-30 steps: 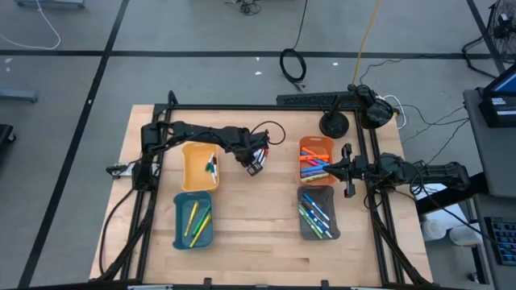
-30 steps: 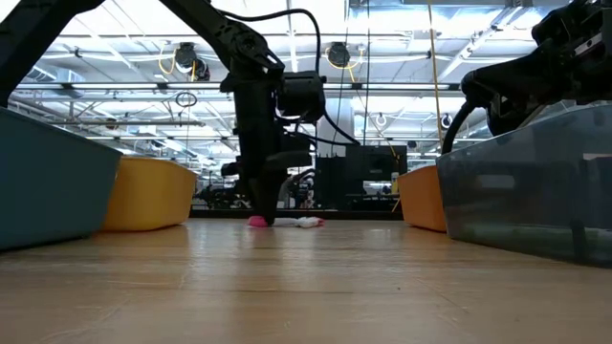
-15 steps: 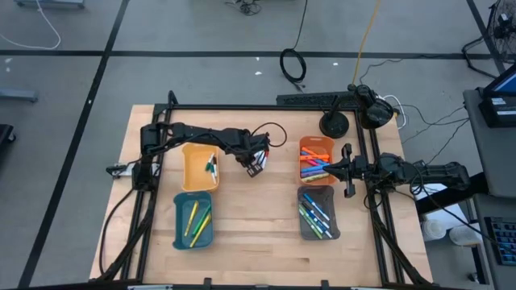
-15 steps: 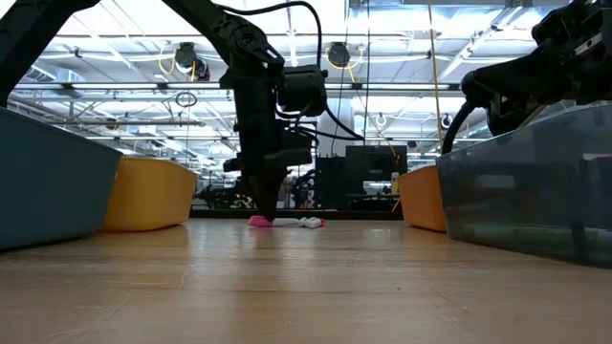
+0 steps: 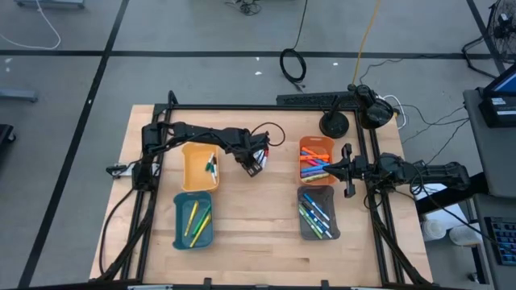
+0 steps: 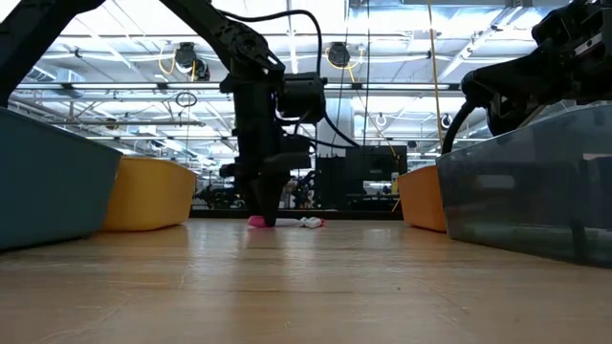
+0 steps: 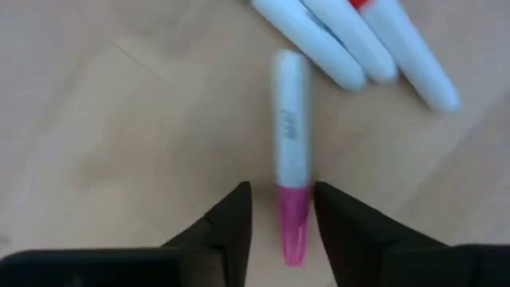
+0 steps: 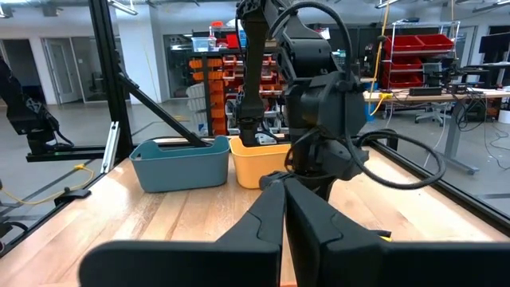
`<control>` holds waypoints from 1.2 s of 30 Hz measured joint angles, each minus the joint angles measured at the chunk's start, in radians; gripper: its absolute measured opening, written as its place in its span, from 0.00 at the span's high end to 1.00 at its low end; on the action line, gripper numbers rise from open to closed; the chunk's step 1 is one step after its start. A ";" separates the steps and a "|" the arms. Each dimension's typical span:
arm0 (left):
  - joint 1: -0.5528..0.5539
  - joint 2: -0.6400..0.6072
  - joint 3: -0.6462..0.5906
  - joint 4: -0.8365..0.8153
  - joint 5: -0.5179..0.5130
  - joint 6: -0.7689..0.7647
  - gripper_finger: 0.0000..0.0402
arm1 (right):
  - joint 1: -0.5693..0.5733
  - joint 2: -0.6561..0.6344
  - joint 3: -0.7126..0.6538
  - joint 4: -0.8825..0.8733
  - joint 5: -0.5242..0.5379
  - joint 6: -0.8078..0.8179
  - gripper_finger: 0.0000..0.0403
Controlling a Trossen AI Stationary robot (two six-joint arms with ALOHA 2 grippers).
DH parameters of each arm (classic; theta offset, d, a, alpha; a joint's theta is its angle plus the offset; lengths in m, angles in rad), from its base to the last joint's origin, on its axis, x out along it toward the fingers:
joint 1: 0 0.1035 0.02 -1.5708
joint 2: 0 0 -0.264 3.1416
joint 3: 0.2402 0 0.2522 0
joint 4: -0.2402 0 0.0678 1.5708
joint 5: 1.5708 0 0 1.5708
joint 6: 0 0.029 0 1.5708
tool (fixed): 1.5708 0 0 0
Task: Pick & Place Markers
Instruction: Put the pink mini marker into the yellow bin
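Note:
A thin white marker with a pink cap lies flat on the wooden table. My left gripper points down over it, open, with one finger on each side of the pink cap and a narrow gap on both sides. From above, this gripper is right of the yellow tray. At table level the pink cap shows beside the fingers. Three more white markers lie just beyond the first one. My right gripper waits level and shut with its tip over the right part of the orange tray.
The yellow tray and the teal tray stand on the left with markers in them. The orange tray and the grey tray stand on the right with several markers. Bare wood lies between the two pairs.

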 joint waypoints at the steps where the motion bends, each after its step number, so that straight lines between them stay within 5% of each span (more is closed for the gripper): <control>1: 0.001 0.000 0.000 0.009 -0.008 0.004 0.63 | 0.000 0.000 0.000 0.000 0.000 0.000 0.99; 14: 0.018 0.007 -0.020 0.089 -0.012 0.053 0.55 | 0.000 0.000 0.000 0.000 0.000 0.000 0.99; 23: 0.026 -0.002 -0.134 0.219 0.026 0.126 0.67 | 0.000 0.000 0.000 0.000 0.000 0.000 0.99; 31: 0.026 -0.010 -0.141 0.219 0.076 0.124 0.91 | 0.000 0.000 0.000 0.000 0.000 0.000 0.99; 36: 0.026 -0.024 -0.143 0.208 0.078 0.086 0.92 | 0.000 0.000 0.000 0.000 0.000 0.000 0.99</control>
